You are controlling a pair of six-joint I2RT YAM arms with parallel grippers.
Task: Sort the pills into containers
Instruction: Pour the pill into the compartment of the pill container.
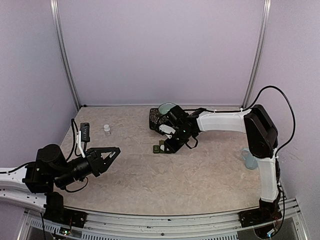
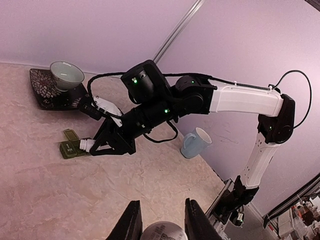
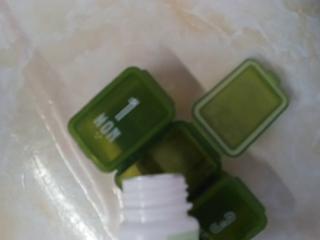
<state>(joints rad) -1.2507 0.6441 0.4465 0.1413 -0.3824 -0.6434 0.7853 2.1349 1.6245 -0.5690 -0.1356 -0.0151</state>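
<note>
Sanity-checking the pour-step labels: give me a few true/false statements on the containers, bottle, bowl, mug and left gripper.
1. The middle compartment of the containers is open. True.
2. The MON compartment is open too. False: its lid is shut.
3. The bottle in the right gripper is capped. False: its threaded neck is bare.
4. The teal bowl sits on the dark patterned tray. True.
5. The pale blue mug touches the containers. False: it stands apart, nearer the right arm's base.
6. The left gripper is well away from the containers, closed on what looks like a round cap. True.
</note>
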